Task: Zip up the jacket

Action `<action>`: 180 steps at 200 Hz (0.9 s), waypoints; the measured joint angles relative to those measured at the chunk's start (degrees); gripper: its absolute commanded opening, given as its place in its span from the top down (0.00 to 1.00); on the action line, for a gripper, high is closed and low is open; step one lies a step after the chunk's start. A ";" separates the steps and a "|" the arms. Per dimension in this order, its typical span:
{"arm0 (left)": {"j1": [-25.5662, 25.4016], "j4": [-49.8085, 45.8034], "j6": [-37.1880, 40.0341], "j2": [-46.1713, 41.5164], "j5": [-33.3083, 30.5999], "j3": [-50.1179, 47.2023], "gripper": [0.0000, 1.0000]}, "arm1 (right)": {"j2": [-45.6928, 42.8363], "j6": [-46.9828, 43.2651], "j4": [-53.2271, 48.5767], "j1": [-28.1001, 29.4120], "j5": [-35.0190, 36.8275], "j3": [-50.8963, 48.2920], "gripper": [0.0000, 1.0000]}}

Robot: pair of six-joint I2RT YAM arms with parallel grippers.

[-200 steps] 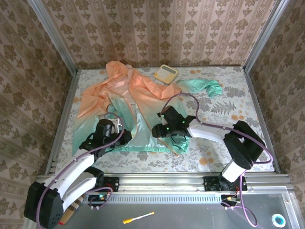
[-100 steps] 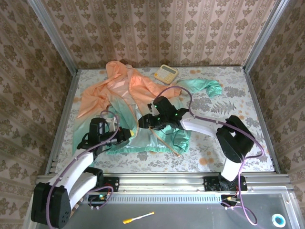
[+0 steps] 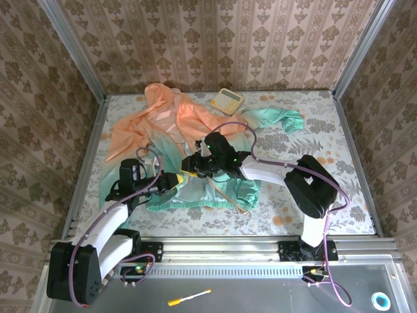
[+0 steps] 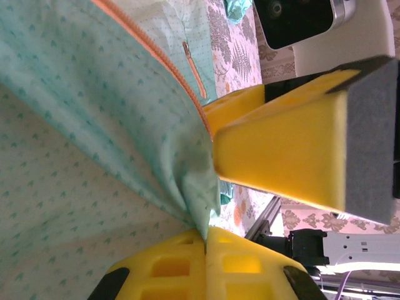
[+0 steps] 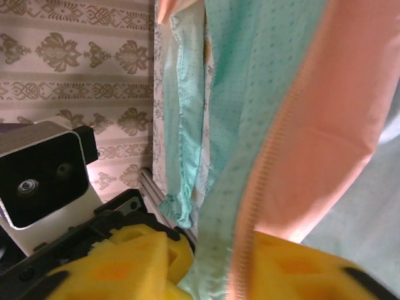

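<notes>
Two arms meet over the near half of the jacket (image 3: 176,124). It lies spread on the left and middle of the table (image 3: 313,195), with the peach hood and shoulders toward the far left and the mint-teal lower part toward the near edge. One teal sleeve trails off to the right. From above, the left gripper (image 3: 172,180) sits at the jacket's near hem with its yellow tips pointing right. The right gripper (image 3: 187,165) is just beside it, a little farther back, over the teal front. A small yellow calculator (image 3: 227,99) rests at the far edge, just beside the peach cloth. A yellow pen (image 3: 189,298) lies on the near ledge below the arm bases.

From the left wrist, its two yellow fingers are pressed together, pinching a bunched fold of teal fabric in the seam between them. The orange zipper (image 4: 156,56) runs diagonally across the cloth toward a yellow finger of the other gripper, close by.

From the right wrist, its yellow fingers are closing on a hanging strip of the jacket's edge. Teal cloth and orange zipper tape are between them, and a peach panel hangs to the right. The left arm's white camera housing (image 5: 40,181) is near on the left.
</notes>
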 measured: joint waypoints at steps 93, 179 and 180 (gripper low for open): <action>-0.04 -19.45 10.40 -1.66 -5.70 8.48 0.56 | -6.78 -3.72 -16.26 3.76 11.80 1.07 1.00; -21.73 -31.15 18.27 -6.01 -27.10 17.27 0.52 | -11.08 -6.64 -30.34 3.87 17.84 3.15 1.00; -21.81 -31.04 18.21 -6.01 -27.15 17.20 0.53 | -11.08 -6.64 -30.34 3.87 17.84 3.10 1.00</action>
